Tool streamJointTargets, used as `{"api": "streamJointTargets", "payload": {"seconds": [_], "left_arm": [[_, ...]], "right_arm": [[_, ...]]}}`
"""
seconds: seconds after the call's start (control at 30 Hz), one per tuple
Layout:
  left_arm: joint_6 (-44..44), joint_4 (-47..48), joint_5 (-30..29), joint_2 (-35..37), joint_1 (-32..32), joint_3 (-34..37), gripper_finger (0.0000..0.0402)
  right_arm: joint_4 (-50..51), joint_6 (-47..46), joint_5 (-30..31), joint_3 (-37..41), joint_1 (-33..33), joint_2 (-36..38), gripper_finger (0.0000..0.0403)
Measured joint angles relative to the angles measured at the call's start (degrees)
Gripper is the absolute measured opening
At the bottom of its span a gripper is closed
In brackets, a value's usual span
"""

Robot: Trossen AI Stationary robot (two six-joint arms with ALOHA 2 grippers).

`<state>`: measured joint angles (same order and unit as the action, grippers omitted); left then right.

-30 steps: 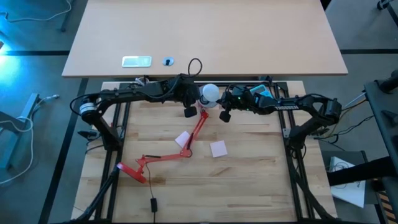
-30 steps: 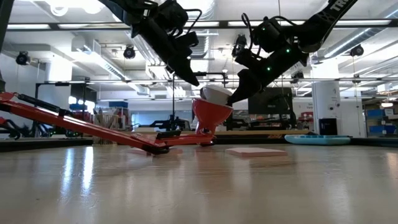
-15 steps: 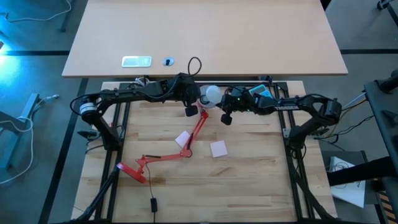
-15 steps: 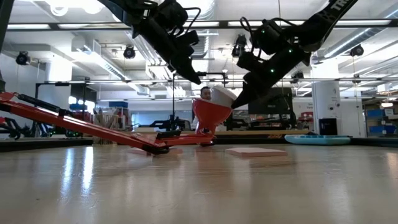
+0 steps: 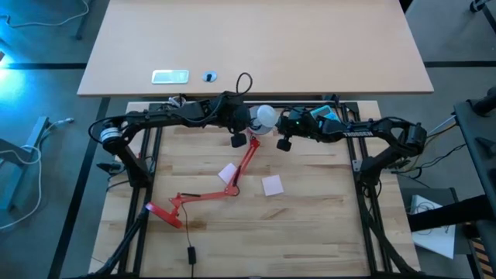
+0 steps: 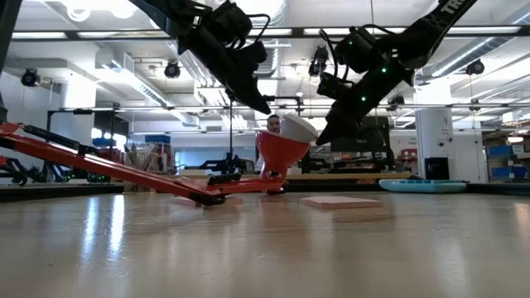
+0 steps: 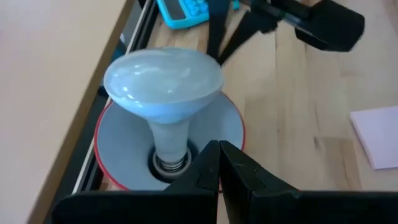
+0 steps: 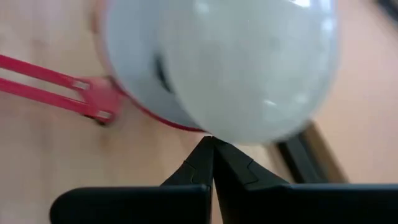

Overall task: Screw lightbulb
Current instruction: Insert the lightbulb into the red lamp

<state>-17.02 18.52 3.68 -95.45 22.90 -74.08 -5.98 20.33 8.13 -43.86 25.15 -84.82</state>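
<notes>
The white lightbulb (image 7: 163, 74) stands with its greyish screw base (image 7: 173, 163) in the socket of the red lamp's shade (image 7: 231, 121), at the far middle of the table. The shade opens upward and the bulb (image 6: 298, 127) leans a little. My left gripper (image 6: 267, 108) is shut and hangs just above the shade's left rim, clear of it. My right gripper (image 6: 320, 141) is also shut, with its tips beside the bulb's dome on the right. The lamp's red arm (image 5: 244, 167) runs back to its base (image 5: 167, 211) at the near left. My right gripper's shut fingertips (image 8: 209, 142) stand right at the edge of the bulb's dome (image 8: 249, 93), slanting down from the table's right. I cannot tell whether they touch it.
Two pink sticky notes (image 5: 272, 184) (image 5: 228, 172) lie beside the lamp's arm. A blue object (image 5: 329, 116) sits at the far right edge under my right arm. A black plug (image 5: 190, 253) lies near the front edge. A person shows far behind the lamp in the low view.
My right gripper has moved only slightly toward the table's right edge, staying shut. The bulb's dome has shifted a little toward the right and now leans more that way in the shade.
</notes>
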Motion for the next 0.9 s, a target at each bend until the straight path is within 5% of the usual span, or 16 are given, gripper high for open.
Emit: {"api": "streamJointTargets", "payload": {"seconds": [0.23, 0.57, 0.9], "left_arm": [[-0.3, 0.0, -2.9, -0.9, 0.0, 0.1, 0.0021], [0.0, 1.2, -2.7, -0.9, -0.3, 0.1, 0.0102], [0.1, 3.1, -3.0, -0.9, -0.3, 0.2, 0.0141]], "right_arm": [[1.6, 2.6, 3.2, 0.0, 0.4, 0.0, 0.0036], [1.5, -0.5, -5.4, 0.0, 0.7, 0.0, 0.0143], [1.4, -0.6, -5.8, 0.0, 0.7, 0.2, 0.0166]]}}
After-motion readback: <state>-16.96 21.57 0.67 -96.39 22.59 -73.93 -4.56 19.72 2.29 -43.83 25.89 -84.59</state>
